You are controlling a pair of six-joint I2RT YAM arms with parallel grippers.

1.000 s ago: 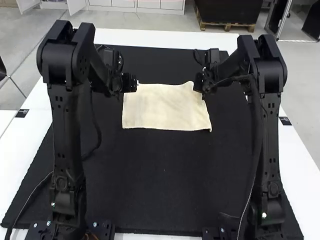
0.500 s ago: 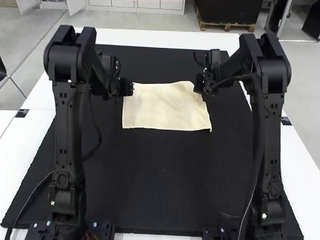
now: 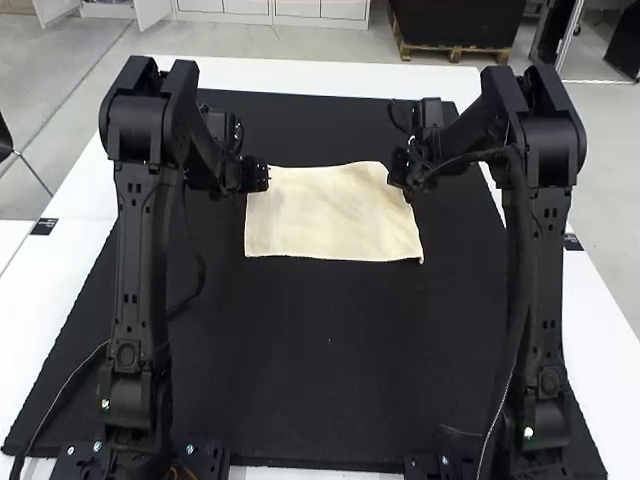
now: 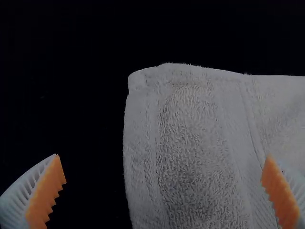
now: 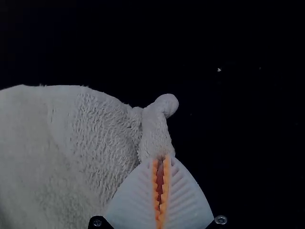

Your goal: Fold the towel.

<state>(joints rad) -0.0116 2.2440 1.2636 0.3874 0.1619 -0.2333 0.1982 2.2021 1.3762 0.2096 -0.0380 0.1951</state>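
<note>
Towel (image 3: 330, 215) is gripped at its far right corner, with the left hand (image 3: 266, 178) wide open at the far left!

And here the towel is seen in the far half of the black mat (image 3: 300, 350), which is spread over the white bench (image 3: 603, 345). It is laid out flat for the most part, as a rough rectangle, wider from left to right than from near to far. The near edge is kept almost straight; the far edge is raised into a small peak towards the right. Whether the cloth is doubled cannot be told.

Over to the far right corner, where the right hand (image 3: 399, 175) is closed, and the cloth is nipped right at the fingertips! In the right wrist view, the towel is drawn into a narrow, bunched neck there, and a rounded knob of cloth (image 5: 167, 104) is pushed out just beyond the tips. The orange pads (image 5: 165, 191) are held nearly together.

At the far left corner, nothing is held by the left hand (image 4: 164, 167). Its fingers are spread well apart, as is shown in the left wrist view: one is placed over the dark mat, the other over the towel, and the corner (image 4: 143, 81) is framed between their lines. A smooth woven band (image 4: 237, 133) is seen beside the looped pile.
</note>
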